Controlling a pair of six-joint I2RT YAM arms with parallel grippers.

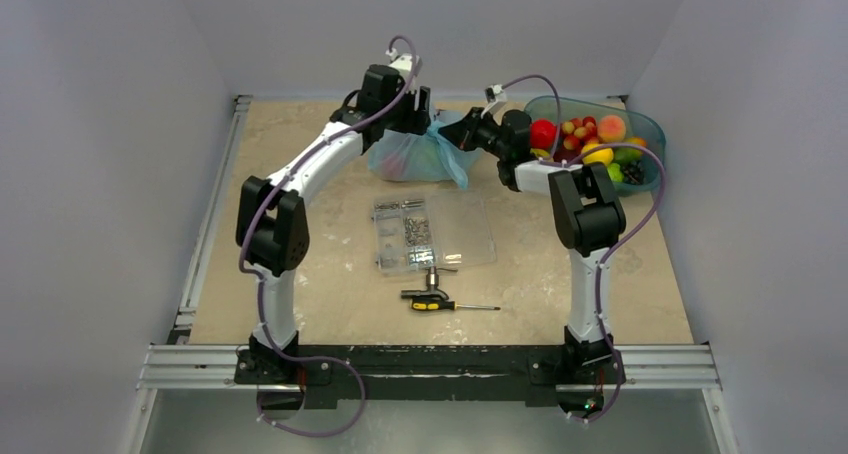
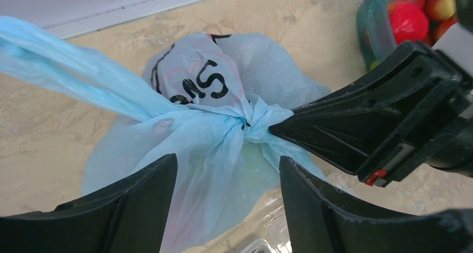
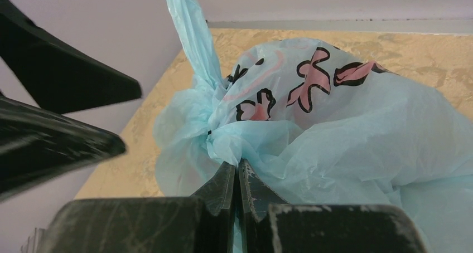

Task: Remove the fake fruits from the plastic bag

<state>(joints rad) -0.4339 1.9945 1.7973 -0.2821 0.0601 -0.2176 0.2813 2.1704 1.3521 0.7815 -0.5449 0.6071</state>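
Note:
The plastic bag (image 1: pixel 420 156) lies at the back middle of the table, light blue with pink and black prints, tied in a knot (image 2: pixel 245 122). My right gripper (image 3: pixel 237 166) is shut on a fold of the bag just beside the knot. My left gripper (image 2: pixel 228 175) hovers open over the bag, film showing between its fingers (image 2: pixel 139 208) but nothing pinched. One bag handle (image 3: pixel 189 24) stretches up and away from the knot. The fake fruits in the bag are hidden, apart from faint green and pink tints through the film.
A teal see-through tub (image 1: pixel 652 134) holding several colourful fruits stands at the back right, close behind the right arm. A clear compartment box of screws (image 1: pixel 432 234) lies mid-table, with a screwdriver (image 1: pixel 440 302) in front of it. Walls close in behind and at both sides.

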